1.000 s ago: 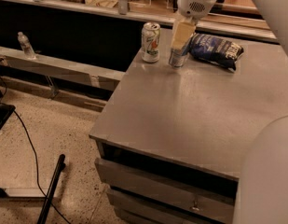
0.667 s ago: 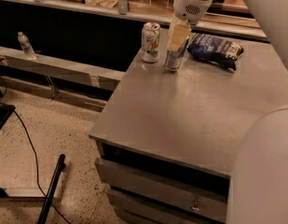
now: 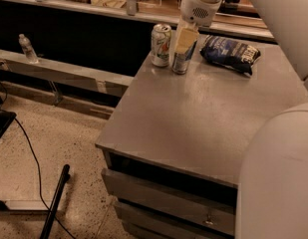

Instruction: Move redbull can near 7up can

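The slim, tall silver redbull can with blue marks (image 3: 180, 62) stands upright near the far edge of the flat grey metal table (image 3: 203, 118). It is just beside the wider whitish-green 7up can with a silver top (image 3: 161, 45), which is toward the left of the view with a narrow gap between the two, and a crumpled dark blue snack bag (image 3: 229, 54) lies a little way off on the other side. I judge the redbull can to be light, thin-walled and smooth: stiff along its height but easy to dent if squeezed hard at mid-wall, slippery under hard pads, and, being tall on a narrow base, ready to tip if pushed high up or set down at a tilt. The sound place to take it is across the round wall in the upper half, below the rim, with even pressure from both sides. The robot's white-armed two-finger gripper (image 3: 185, 43) reaches down from above to the can about there. Its cream-coloured fingers (image 3: 187, 38) cover the top and upper wall, but the far finger is hidden, so how wide they are set, whether they are gripping the can and the firmness of any hold are uncertain. Whether the base rests on the table or hangs just above it I cannot tell; the gripper touches neither the 7up can nor the snack bag
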Controlling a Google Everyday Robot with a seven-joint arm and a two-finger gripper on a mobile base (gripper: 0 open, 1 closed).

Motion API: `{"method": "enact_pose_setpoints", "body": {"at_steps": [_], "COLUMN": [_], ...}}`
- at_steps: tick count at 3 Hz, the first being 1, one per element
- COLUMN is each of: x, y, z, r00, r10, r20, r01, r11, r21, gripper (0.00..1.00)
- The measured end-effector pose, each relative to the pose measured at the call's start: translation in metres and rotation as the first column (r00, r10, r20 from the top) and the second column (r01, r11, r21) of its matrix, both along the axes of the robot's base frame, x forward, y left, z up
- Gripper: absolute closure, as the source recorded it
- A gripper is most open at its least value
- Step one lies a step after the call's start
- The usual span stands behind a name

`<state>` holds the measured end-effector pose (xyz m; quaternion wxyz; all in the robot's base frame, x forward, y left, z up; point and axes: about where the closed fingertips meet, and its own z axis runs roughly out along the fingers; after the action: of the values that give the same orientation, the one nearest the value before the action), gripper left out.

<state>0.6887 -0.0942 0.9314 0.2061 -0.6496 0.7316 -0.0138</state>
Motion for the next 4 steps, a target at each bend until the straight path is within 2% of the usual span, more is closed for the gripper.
{"method": "enact_pose_setpoints", "body": {"at_steps": [1, 2, 3, 4], "x": [0.002, 0.004, 0.004, 0.001], "y": [0.002, 0.004, 0.004, -0.017], "z": [-0.002, -0.005, -0.005, -0.001], "r00": [1.0, 1.0, 1.0, 0.9972], "r10": [0.001, 0.002, 0.002, -0.075], "r20": [0.001, 0.0, 0.0, -0.001], "r01": [-0.001, -0.002, -0.002, 0.075], "r11": [1.0, 1.0, 1.0, 0.997], "r21": [0.001, 0.002, 0.002, 0.033], "gripper": [0.16, 0.0, 0.0, 0.0]}}
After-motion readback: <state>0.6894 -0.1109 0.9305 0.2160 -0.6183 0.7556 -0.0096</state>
